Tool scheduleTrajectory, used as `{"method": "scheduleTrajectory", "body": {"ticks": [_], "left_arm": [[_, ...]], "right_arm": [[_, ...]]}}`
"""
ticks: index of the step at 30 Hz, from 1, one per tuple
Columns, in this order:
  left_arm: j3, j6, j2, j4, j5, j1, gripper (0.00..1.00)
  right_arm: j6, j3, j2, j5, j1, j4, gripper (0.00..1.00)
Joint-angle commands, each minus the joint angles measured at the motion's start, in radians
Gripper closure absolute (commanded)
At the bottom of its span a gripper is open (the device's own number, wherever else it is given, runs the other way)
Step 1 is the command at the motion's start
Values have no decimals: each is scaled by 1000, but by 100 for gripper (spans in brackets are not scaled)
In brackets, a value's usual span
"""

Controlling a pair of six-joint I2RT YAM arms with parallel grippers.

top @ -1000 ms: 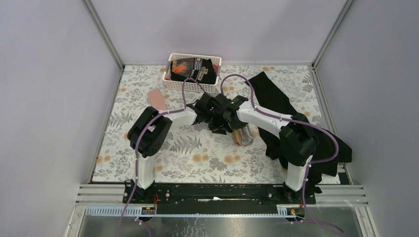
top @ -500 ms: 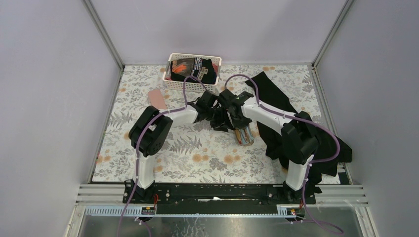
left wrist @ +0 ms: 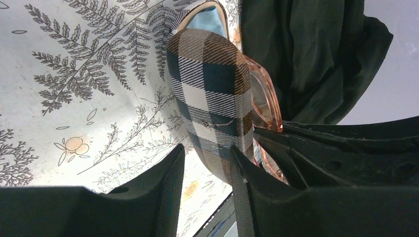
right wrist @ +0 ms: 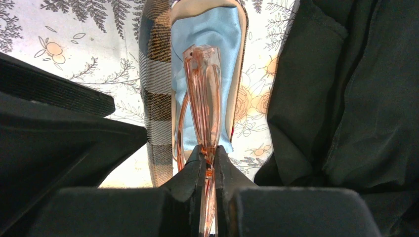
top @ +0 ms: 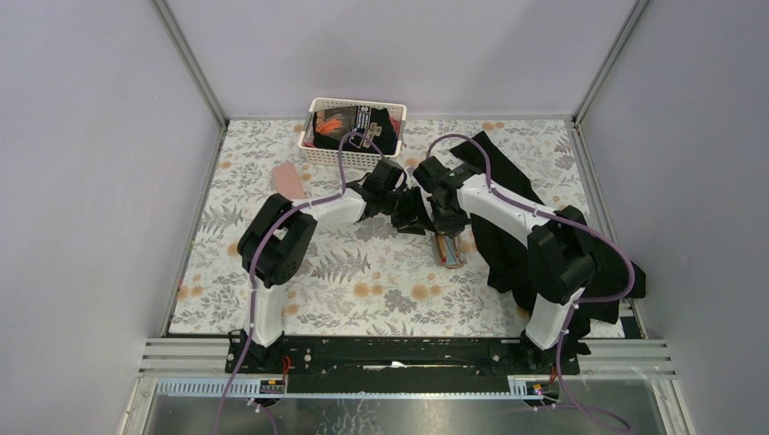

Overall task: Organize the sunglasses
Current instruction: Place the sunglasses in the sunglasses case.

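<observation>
While right jaws pinch the sunglasses (right wrist: 203, 98) and left jaws are near the case (left wrist: 212, 98), tilt could jam them.

The top external camera looks steeply down on the floral-patterned table (top: 381, 281) from 6 o'clock. Both wrist cameras sit close to the open plaid oblong case (left wrist: 212, 98), shared by all views.

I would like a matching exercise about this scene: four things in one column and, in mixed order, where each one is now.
Things:
1. pink sunglasses
2. plaid case
3. white basket
4. black cloth

Places:
A. at the far edge of the table
B. just beyond the fingers of the left gripper
C. spread on the table's right side
D. pinched by the right gripper

Pairs: 1-D, 2-B, 3-A, 4-C
</observation>
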Motion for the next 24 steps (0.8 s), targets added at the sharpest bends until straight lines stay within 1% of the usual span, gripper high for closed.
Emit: {"method": "scheduleTrajectory", "body": {"ticks": [1,10,24], "left_arm": [[26,-9,25,-4,19,-7,57],[35,-9,39,-10,23,-8,57],[37,-10,37,-16,18,-13,57]], "right_arm": [[-11,-12,-72,-27,-10,-3,94],[7,-67,-106,-34,-35,50,94],[21,-65,-61,-18,-48,91,95]]}}
